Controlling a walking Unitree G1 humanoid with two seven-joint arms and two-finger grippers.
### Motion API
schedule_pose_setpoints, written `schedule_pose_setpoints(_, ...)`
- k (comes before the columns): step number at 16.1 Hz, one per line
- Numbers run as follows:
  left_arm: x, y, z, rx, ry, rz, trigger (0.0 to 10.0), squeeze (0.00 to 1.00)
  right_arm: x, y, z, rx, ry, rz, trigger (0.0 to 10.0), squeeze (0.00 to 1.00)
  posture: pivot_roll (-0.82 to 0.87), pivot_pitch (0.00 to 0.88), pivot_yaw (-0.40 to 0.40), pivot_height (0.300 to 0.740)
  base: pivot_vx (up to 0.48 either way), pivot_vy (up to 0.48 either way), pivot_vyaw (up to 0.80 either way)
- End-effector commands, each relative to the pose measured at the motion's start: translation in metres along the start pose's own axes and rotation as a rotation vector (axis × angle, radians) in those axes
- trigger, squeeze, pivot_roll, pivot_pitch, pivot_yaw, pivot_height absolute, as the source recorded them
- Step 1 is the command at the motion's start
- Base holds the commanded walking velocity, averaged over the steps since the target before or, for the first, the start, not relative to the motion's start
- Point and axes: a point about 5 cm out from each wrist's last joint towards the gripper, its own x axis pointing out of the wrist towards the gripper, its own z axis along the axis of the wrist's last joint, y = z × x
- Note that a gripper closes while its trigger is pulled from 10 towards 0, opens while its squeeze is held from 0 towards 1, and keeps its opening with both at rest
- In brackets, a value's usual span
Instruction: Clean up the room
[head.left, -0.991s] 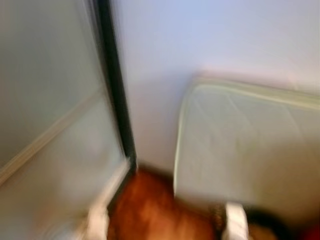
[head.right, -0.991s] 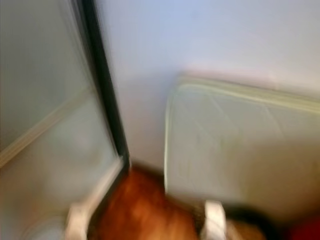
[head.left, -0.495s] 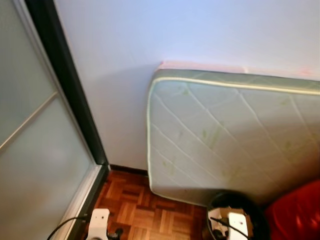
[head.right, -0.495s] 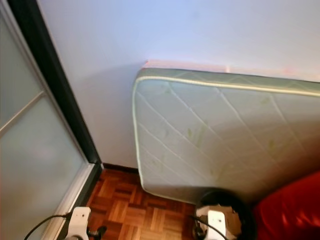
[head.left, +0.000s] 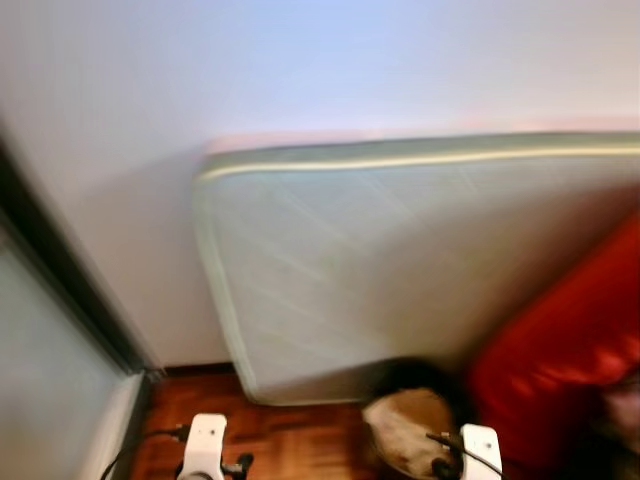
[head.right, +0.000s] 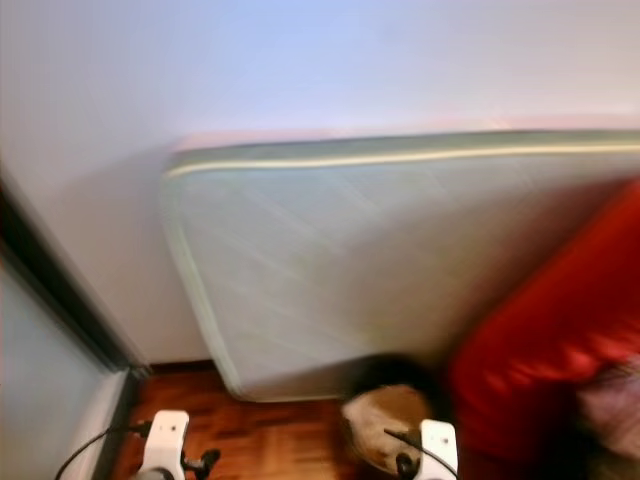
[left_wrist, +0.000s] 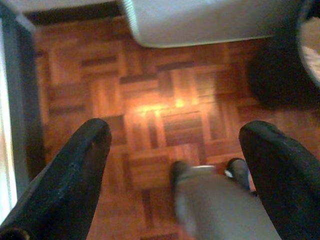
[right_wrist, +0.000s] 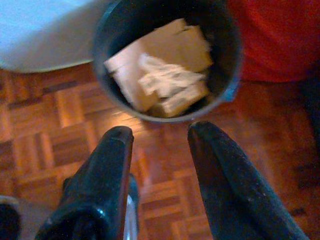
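View has swung right vs half a second ago: the door frame (head.left: 60, 290) is now at the left edge, and more of the red thing (head.left: 560, 370) shows on the right. Frames are blurred, so the camera is mid-turn; the things themselves didn't move. My read: the robot is scanning for what to clear, no pick started.

Largest to smallest:
- Wall (head.left: 320, 60), pale, behind everything.
- Mattress (head.left: 400, 260) stands on its long edge and leans on the wall. Long axis runs left-right, near corner low by the floor.
- Red thing is soft and bulky, right of the mattress and touching it. Can't tell what it is.
- Parquet floor (left_wrist: 165, 105), bare in front of the robot.
- Bin (right_wrist: 230, 55) is dark and round, mouth up, on the floor at the foot of the mattress, just beside the red thing. It's under and ahead of the right arm.
- Cardboard (right_wrist: 180, 45) and crumpled paper (right_wrist: 165, 80) lie inside the bin, tilted; no clear long axis.

Claws:
- Left claw (left_wrist: 175, 165): released, fingers wide apart, over bare floor, nothing between them.
- Right claw (right_wrist: 160, 165): released, narrower gap, empty, above the floor just short of the bin rim.

Likely the bin is the drop point; no loose litter visible on the floor here.
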Motion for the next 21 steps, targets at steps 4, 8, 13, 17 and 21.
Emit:
schedule_pose_setpoints(4,-0.0008,0.0056,0.0009,-0.011,-0.013,0.018,10.0,0.00,0.0001,0.0055,-0.0039,0.001,0.013,0.012,10.0,0.00,0.04,0.000,-0.054,0.740,0.000,-0.099,-0.78)
schedule_pose_setpoints(8,-0.0003,0.0053,0.0024,-0.009,-0.016,0.016,10.0,0.00,0.0002,0.0052,-0.0039,0.002,0.016,0.010,10.0,0.00,0.03,0.000,-0.051,0.740,0.000,0.000,-0.78)
schedule_pose_setpoints(13,0.0001,0.0042,0.0038,0.024,-0.015,0.009,10.0,0.00,0.0002,0.0054,-0.0046,0.001,0.019,0.009,10.0,0.00,0.03,0.000,-0.051,0.740,0.000,-0.192,-0.78)
schedule_pose_setpoints(17,-0.0001,0.0040,0.0026,0.009,-0.013,0.012,10.0,0.00,-0.0001,0.0047,-0.0053,0.002,0.022,0.006,10.0,0.00,0.03,0.000,-0.051,0.740,0.000,-0.120,-0.77)
schedule_pose_setpoints(21,0.0001,0.0034,0.0031,0.001,-0.015,0.009,10.0,0.00,-0.0002,0.0042,-0.0055,0.000,0.024,0.007,10.0,0.00,0.03,0.000,-0.055,0.740,0.000,0.000,-0.77)
